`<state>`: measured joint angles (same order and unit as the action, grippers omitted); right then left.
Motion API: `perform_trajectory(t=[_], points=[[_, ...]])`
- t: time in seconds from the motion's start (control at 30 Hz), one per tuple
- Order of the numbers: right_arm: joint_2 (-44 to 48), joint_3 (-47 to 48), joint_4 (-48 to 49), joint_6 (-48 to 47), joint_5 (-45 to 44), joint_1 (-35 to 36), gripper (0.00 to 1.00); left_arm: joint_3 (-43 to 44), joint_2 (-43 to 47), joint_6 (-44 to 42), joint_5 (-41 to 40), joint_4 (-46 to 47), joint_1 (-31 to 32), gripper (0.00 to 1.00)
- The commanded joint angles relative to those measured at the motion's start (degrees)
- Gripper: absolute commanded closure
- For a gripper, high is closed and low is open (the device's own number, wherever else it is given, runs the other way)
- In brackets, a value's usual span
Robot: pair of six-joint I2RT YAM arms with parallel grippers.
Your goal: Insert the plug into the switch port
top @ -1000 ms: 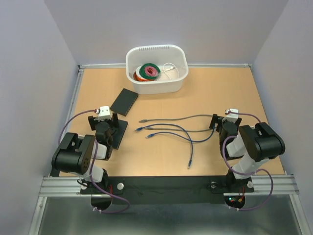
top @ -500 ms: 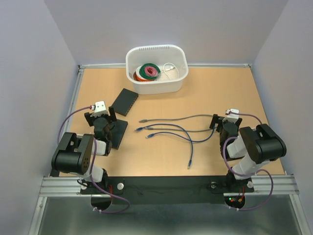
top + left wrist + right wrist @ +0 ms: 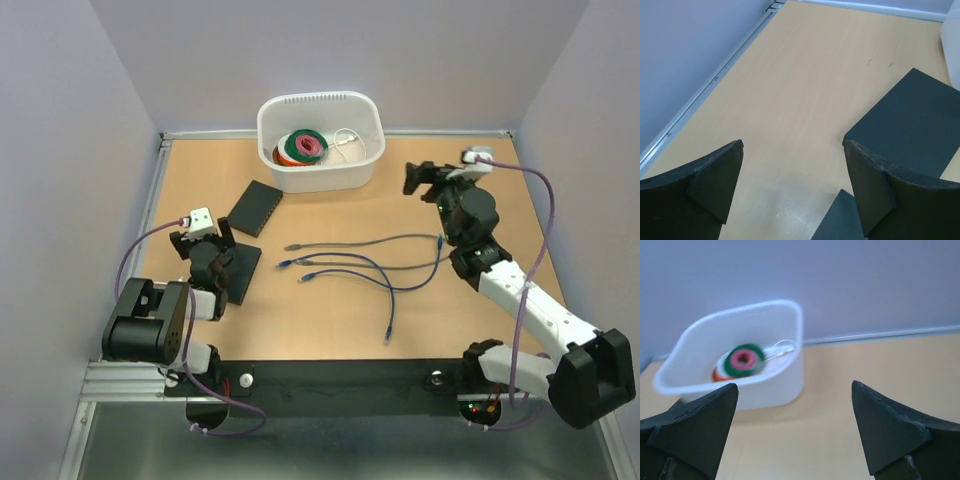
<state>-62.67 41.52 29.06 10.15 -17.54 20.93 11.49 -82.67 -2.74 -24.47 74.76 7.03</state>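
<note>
Right hand (image 3: 427,182) has swung out toward the white bin (image 3: 325,178), jaws apart.

Loose cables (image 3: 350,262) (grey, blue) near switch (image 3: 254,207)

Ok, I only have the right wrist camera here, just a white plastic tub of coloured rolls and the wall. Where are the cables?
Observer: The grey and blue cables lie loose mid-way across the wooden table, nearer the arm bases than the right gripper.
Operator: And the switch?
Observer: A flat black rectangular box, likely the switch, lies just left of the white plastic tub.
Operator: Is the left gripper holding anything?
Observer: No, the left gripper is open and empty, over a black mat.
</note>
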Motion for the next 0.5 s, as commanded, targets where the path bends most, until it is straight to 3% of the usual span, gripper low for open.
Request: perform_trajectory(t=[0.0,0.1,0.23,0.33,0.47], points=[[-2.45,12.16,-24.42,-2.25,12.84,7.89,0.00,2.28,8.70,-1.48,-8.44,9.20,2.19,0.04],[-3.07,17.28,-28.09,3.44,26.18,7.99,0.00,8.36,21.00,2.56,-9.81,-6.60,2.73,0.03],[-1.13,13.86,-23.96,15.14,29.58,7.81,0.00,11.36,36.15,15.38,-0.25,-15.69,2.82,0.01],[-2.36,14.73,-25.36,15.16,37.65,7.90,0.00,13.20,41.45,16.37,7.66,-17.62,2.82,0.01],[-3.77,17.36,-30.88,13.24,36.97,10.53,0.05,18.74,41.98,22.85,17.59,-25.62,2.82,0.01]])
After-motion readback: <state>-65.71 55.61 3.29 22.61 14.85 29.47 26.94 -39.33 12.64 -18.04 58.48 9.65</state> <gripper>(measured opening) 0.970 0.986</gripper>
